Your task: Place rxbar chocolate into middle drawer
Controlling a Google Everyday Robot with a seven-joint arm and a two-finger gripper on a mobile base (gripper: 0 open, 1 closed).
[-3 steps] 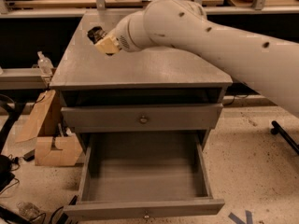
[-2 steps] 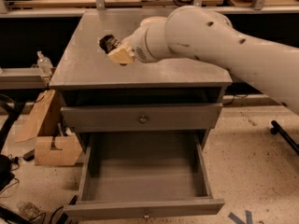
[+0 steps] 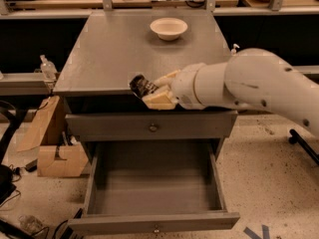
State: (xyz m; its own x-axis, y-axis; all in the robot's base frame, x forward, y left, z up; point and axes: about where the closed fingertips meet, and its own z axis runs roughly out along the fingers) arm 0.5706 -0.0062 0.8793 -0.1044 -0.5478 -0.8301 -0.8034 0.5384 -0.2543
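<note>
The desk (image 3: 109,54) is showing a flat, matte grey wooden top, with a round white bowl (image 3: 169,28) sitting near its far edge. Below the top, the upper drawer front (image 3: 109,127) is standing slightly pulled out, a small round metal knob (image 3: 153,128) shining at its centre. Under it the middle drawer (image 3: 154,183) is standing pulled out toward the near side, wide and shallow, its smooth grey floor and side walls lying in plain sight.

A thick, smooth white arm (image 3: 259,83) is reaching in from the right. Its tool (image 3: 151,92), with blocky cream-coloured fingers (image 3: 158,101), is hanging at the near edge of the desk top, just above the upper drawer front. The fingers are pinching the rxbar chocolate (image 3: 141,85) between them, drawn in tight against its sides. The bar, a small flat rectangle in a glossy black wrapper with pale print, is sticking out to the left of the tool, tilting, well above the open drawer and not touching it.

A folded brown cardboard box (image 3: 57,158) is leaning on the speckled floor (image 3: 259,173) to the left of the desk.
</note>
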